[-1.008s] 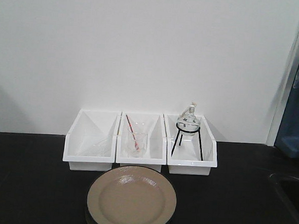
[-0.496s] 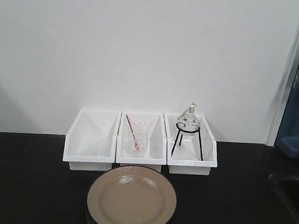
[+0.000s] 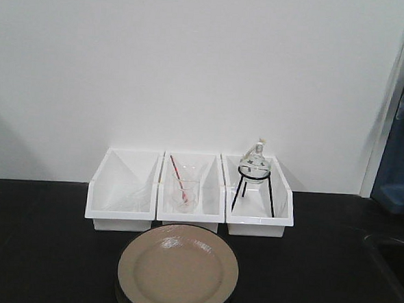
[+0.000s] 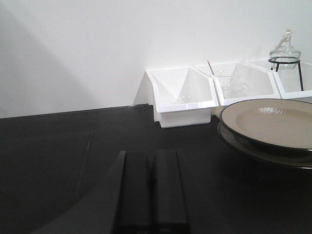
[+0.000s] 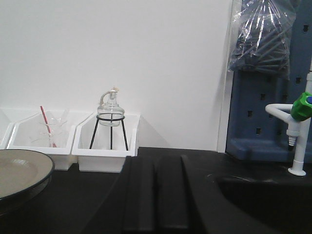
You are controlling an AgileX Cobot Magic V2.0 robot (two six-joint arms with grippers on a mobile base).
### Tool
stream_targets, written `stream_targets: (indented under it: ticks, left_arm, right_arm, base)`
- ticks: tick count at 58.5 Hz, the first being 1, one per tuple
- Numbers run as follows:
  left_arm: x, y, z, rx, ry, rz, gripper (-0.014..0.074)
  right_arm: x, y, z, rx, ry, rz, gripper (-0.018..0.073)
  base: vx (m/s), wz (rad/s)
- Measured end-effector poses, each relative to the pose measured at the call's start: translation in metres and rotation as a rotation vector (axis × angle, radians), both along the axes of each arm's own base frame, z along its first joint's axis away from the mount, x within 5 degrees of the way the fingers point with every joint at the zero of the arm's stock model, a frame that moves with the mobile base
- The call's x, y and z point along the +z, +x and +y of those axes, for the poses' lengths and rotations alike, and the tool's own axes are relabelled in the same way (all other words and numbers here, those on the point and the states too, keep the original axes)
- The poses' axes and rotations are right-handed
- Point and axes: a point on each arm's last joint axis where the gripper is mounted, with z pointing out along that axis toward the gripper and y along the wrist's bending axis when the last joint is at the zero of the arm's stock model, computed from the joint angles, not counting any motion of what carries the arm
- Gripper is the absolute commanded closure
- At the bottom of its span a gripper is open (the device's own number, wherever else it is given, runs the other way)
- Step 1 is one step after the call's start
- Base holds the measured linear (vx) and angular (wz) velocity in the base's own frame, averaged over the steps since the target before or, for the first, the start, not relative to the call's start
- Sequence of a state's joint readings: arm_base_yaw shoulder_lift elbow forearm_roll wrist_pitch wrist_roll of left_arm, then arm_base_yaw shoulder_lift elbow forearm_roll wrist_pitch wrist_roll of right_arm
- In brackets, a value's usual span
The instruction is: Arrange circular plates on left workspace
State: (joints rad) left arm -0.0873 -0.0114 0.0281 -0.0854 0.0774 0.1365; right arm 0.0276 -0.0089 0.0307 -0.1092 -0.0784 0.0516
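Plates (image 3: 177,270), two stacked at the surface's (image 3: 38,251) front edge before the white bins (image 3: 189,192), look stiff, glossy, breakable; the raised rim seems the best hold. Both arms' fingers, left (image 4: 152,187) and right (image 5: 156,192), rest pressed together, holding nothing.

The tabletop (image 3: 38,251) lies bare at 9 o'clock of the two stacked plates (image 3: 178,268), with room to pass. At 12 o'clock, three white bins (image 3: 189,192) stand just behind the plates like a wall. At 3 o'clock there is bare room, then the sink (image 3: 394,263) near the edge.
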Motion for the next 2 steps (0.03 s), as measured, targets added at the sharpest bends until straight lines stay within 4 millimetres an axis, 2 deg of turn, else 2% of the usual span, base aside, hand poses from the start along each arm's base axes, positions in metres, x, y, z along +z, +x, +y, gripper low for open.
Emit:
stream_targets:
  ticks: [2]
  left_arm:
    - [0.0, 0.0, 0.0, 0.0, 0.0, 0.0, 0.0594]
  right_arm:
    - [0.0, 0.0, 0.0, 0.0, 0.0, 0.0, 0.0559]
  base:
    - [0.0, 0.0]
